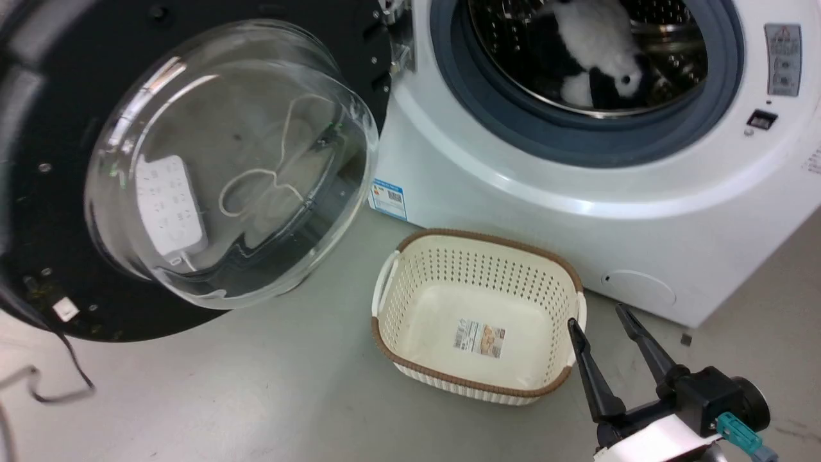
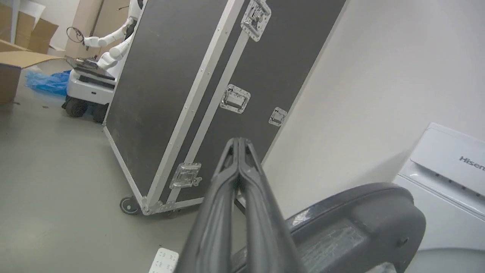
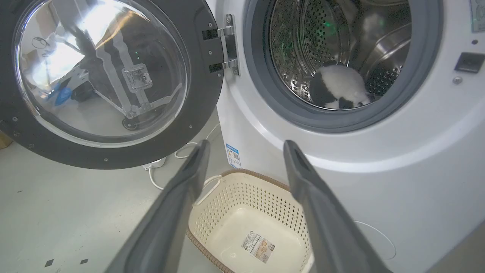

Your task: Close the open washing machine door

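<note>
The washing machine door (image 1: 192, 167) runs off the head view's top and left edges, so the part of its black ring farthest from the washing machine (image 1: 513, 192) is lost. The machine is cropped at top and right — the upper arc of its drum mouth (image 1: 577, 138) with it. Inside the machine a black-and-white soft thing (image 1: 593, 45) is cut off above; what it is cannot be told. In front of the machine, the basket (image 3: 246, 193) sits partly behind the fingers of the right pincer (image 3: 246, 144) — the print on its label (image 3: 259, 246) too small to read.
</note>
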### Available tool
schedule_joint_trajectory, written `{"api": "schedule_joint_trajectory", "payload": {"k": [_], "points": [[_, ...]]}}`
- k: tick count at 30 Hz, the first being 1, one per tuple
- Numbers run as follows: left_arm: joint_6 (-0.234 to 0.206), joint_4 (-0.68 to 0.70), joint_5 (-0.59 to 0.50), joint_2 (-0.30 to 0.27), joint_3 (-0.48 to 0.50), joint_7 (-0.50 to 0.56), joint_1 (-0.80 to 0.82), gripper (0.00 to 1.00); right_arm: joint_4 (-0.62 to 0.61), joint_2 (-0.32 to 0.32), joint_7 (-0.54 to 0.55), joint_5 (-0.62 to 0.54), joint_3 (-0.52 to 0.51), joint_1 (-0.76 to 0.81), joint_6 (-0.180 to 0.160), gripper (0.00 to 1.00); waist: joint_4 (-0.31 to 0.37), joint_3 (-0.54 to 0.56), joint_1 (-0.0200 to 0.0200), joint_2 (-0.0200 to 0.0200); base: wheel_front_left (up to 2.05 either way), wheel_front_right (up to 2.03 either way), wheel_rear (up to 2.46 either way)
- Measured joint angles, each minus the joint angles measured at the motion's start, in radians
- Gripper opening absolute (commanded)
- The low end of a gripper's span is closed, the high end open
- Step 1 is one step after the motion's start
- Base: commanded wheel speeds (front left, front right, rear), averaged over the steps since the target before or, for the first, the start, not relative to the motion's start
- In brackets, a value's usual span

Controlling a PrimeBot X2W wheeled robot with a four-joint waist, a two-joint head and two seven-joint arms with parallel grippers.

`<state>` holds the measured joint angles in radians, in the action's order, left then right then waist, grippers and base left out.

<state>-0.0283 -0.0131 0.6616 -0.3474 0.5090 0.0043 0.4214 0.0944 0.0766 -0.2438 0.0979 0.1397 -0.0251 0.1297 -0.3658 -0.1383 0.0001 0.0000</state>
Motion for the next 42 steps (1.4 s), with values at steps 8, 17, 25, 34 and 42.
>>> {"api": "schedule_joint_trajectory", "payload": {"k": [8, 17, 25, 34, 42], "points": [[-0.058, -0.282, 0.248, -0.079, 0.058, 0.323, 0.155, 0.00, 0.005, 0.022, -0.010, 0.016, -0.003, -0.012, 0.000, 1.00, 0.019, -0.035, 0.0001, 0.0000, 0.00, 0.00, 0.00], [-0.032, -0.348, 0.413, -0.106, 0.058, 0.625, 0.135, 0.00, 0.009, 0.021, -0.014, 0.018, -0.016, -0.021, 0.000, 1.00, 0.041, -0.038, 0.0000, 0.0000, 0.00, 0.00, 0.00], [0.015, -0.232, 0.610, 0.018, 0.033, 0.899, -0.015, 0.00, 0.025, 0.012, -0.014, 0.018, -0.033, -0.020, 0.000, 1.00, 0.053, 0.002, -0.0001, 0.0000, 0.00, 0.00, 0.00], [-0.013, -0.012, 0.725, 0.163, -0.005, 1.039, -0.182, 0.00, 0.041, -0.012, -0.014, 0.017, -0.032, -0.019, 0.000, 1.00, 0.079, 0.067, -0.0002, 0.0000, 0.00, 0.00, 0.00], [-0.022, 0.122, 0.753, 0.279, -0.119, 1.049, -0.311, 0.00, 0.044, -0.019, -0.014, 0.002, -0.062, -0.017, 0.000, 1.00, 0.149, 0.099, -0.0001, 0.0000, 0.00, 0.00, 0.00]]}}
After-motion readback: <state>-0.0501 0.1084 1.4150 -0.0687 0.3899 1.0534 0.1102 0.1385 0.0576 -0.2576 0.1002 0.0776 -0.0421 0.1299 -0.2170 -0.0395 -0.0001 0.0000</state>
